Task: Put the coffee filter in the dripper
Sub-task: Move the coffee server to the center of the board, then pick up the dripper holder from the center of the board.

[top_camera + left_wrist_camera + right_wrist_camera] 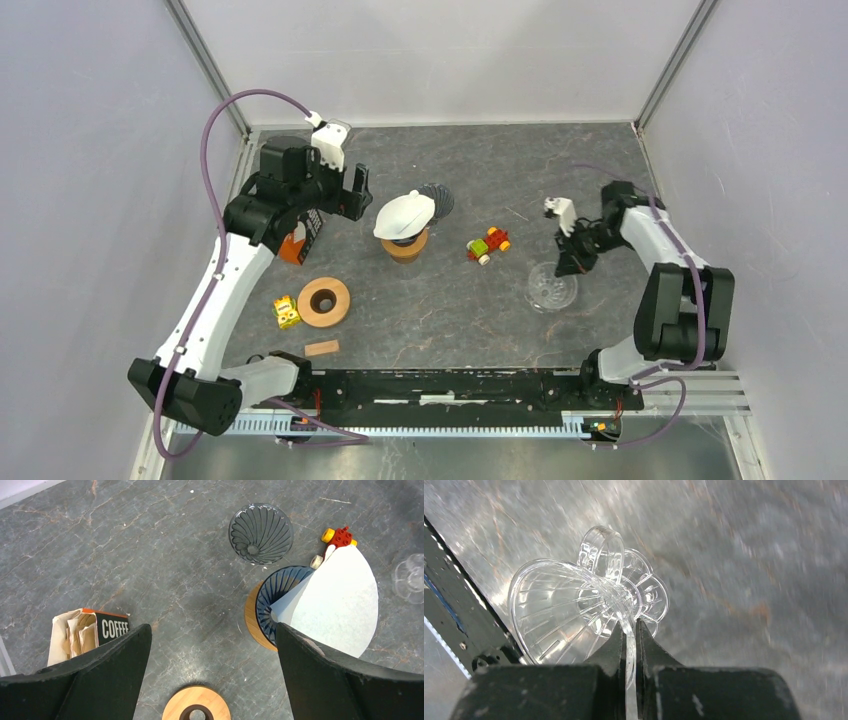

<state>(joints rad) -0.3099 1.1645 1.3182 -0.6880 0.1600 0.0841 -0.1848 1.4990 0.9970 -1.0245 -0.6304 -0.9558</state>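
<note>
Nearest: left gripper [212, 630], jaws spread wide, holding nothing. White paper cone filter [340, 597] lies just right of its right finger, tip in dark blue ribbed dripper [272, 602] on wooden collar [251, 622], wide edge fanning right.

Right wrist: right gripper [626, 630] pinching clear plastic dripper [554, 607] by rim.

Top: left arm nearer filter; right well apart.

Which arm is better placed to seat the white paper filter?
Probably left: the left claw hangs open beside the white paper filter askew on the dark blue ribbed dripper, while the right claw is shut on the clear plastic dripper, farther away.
</note>
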